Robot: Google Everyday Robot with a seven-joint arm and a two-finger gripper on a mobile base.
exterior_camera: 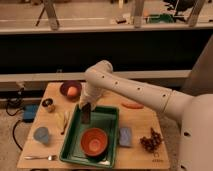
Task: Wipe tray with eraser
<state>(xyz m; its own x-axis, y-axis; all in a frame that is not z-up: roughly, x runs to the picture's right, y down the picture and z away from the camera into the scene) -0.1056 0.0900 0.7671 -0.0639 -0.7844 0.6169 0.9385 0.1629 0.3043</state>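
Note:
The large green tray (107, 118) lies in the middle of the wooden table, with a round orange-red bowl (94, 141) in its near half. The small dark eraser (86, 114) hangs upright above the tray's far left part. My gripper (86, 105) comes down from the white arm right above the eraser and appears shut on its top. The eraser's lower end hangs above the tray floor.
A flat blue-grey pad (125, 136) and dark grapes (151, 141) lie right of the tray. A carrot (132, 105) lies behind it. A dark bowl with an orange fruit (71, 90), a small can (48, 105), a banana (63, 120), a blue cup (41, 135) and a fork (41, 157) are on the left.

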